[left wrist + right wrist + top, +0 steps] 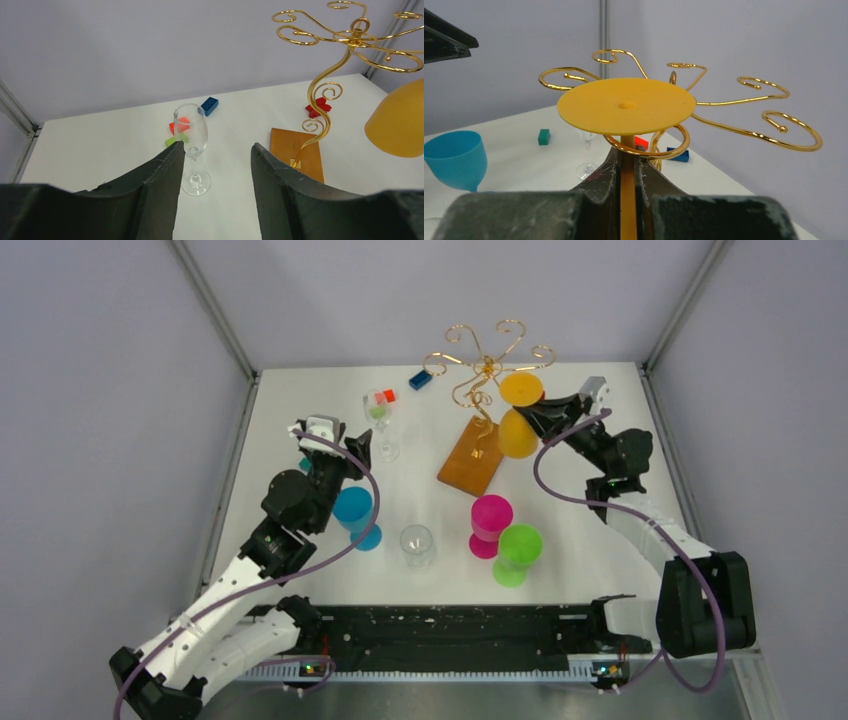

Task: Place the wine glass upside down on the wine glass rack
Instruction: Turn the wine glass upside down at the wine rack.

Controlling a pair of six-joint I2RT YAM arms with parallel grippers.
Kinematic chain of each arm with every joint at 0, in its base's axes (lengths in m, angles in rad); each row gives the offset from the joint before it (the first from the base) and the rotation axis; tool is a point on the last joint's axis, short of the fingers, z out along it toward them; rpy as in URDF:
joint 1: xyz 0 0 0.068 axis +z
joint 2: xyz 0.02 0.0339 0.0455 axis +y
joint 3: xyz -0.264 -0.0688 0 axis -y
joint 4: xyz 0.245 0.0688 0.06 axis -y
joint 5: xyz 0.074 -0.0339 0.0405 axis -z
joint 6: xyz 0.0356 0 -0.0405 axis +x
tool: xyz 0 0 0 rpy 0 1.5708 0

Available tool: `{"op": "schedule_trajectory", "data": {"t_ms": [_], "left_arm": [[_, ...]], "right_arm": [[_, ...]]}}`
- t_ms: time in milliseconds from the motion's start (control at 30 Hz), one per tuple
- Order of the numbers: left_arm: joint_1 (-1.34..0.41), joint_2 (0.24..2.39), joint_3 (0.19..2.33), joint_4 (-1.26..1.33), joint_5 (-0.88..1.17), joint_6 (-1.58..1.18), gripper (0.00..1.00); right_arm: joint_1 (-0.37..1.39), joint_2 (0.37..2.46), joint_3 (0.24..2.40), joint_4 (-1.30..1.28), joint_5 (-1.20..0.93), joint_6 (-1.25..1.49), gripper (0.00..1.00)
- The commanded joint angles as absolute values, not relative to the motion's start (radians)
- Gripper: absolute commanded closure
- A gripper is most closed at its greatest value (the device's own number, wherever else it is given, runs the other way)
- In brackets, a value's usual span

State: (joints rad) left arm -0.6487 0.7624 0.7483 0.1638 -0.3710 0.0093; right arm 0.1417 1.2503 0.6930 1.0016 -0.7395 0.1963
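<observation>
Clear flute (190, 131) just ahead of left pincer (218, 148); bare tabletop (100, 145) alongside.

This is a robotics lab test cell. In the top view a white table (290, 395) sits boxed in by plain grey panels (100, 390) on aluminium posts (215, 308). A black mounting rail (450, 635) crosses the bottom edge, and purple cables (537, 470) loop off the arms.
</observation>
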Motion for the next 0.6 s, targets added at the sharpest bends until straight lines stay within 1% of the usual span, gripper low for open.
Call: {"op": "schedule_trajectory", "data": {"t_ms": [0, 167, 400, 567], "left_arm": [[-0.645, 0.754, 0.766, 0.205, -0.364, 0.004, 0.43], [-0.644, 0.751, 0.763, 0.208, -0.369, 0.004, 0.43], [-0.644, 0.761, 0.764, 0.212, -0.361, 0.003, 0.43], [-0.644, 0.762, 0.764, 0.212, -0.359, 0.004, 0.42]], "right_arm": [[0.141, 1.244, 0.686, 1.176, -0.781, 0.252, 1.0], [0.141, 1.229, 0.66, 1.192, -0.723, 0.269, 1.0], [0.141, 1.199, 0.644, 1.105, -0.608, 0.252, 1.0], [0.14, 1.184, 0.618, 1.115, -0.558, 0.253, 1.0]]}}
